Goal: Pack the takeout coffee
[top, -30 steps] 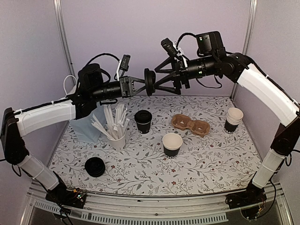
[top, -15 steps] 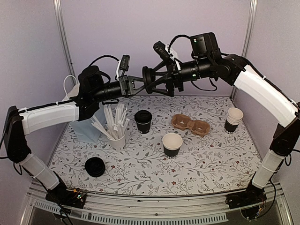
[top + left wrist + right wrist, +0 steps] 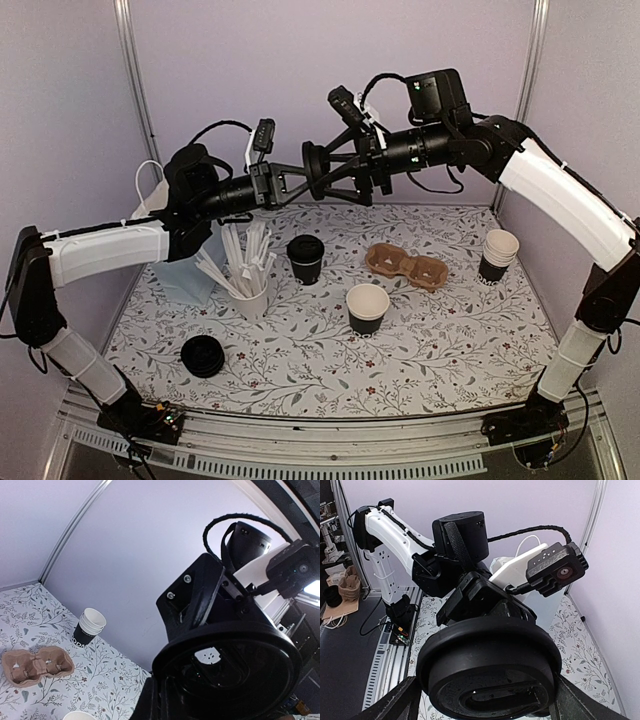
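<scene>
The takeout coffee (image 3: 305,258), a black cup with a black lid, stands on the table behind the middle. High above it both arms meet around a loose black lid (image 3: 316,172). My left gripper (image 3: 303,181) is shut on the lid's edge, and the lid (image 3: 225,675) fills the lower right of the left wrist view. My right gripper (image 3: 328,176) straddles the lid (image 3: 490,670) across its width, with one finger against the rim on each side. An unlidded black cup (image 3: 368,307) with a cream inside stands near the table's middle.
A brown cardboard cup carrier (image 3: 405,265) lies right of the coffee. A stack of cups (image 3: 498,255) stands at the far right. A white cup of stirrers (image 3: 248,290) and a pale bag (image 3: 185,270) are on the left, a pile of black lids (image 3: 203,355) near the front left.
The right gripper has moved left onto the lid held by the left gripper, and its jaws have narrowed against the rim. The left arm has barely moved.
</scene>
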### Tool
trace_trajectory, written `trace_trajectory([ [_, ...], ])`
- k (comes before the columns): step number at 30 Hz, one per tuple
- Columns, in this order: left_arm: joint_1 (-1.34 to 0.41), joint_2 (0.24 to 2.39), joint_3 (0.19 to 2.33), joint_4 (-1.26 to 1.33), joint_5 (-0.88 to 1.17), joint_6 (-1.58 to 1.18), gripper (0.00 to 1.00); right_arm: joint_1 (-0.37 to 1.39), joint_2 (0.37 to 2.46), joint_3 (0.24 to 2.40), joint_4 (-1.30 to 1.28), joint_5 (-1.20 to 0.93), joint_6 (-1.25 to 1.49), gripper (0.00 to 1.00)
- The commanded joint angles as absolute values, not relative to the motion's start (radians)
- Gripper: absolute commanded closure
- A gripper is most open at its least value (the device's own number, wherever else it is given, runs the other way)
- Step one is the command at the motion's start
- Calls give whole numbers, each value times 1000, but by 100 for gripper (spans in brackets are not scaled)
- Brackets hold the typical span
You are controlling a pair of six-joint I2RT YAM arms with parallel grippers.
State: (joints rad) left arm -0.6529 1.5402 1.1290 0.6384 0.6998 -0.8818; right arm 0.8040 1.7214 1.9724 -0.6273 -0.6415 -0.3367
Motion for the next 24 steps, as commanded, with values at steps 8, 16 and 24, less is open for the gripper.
trace_trajectory([
  [8, -637, 1552, 1113, 687, 712, -907, 100, 807, 1717, 2000, -611, -689, -303, 8],
  [16, -640, 1551, 1108, 685, 706, -906, 100, 808, 1718, 1996, -588, -597, -283, 16],
  [24, -640, 1552, 1115, 660, 698, -895, 98, 807, 1720, 1979, -581, -548, -274, 26],
])
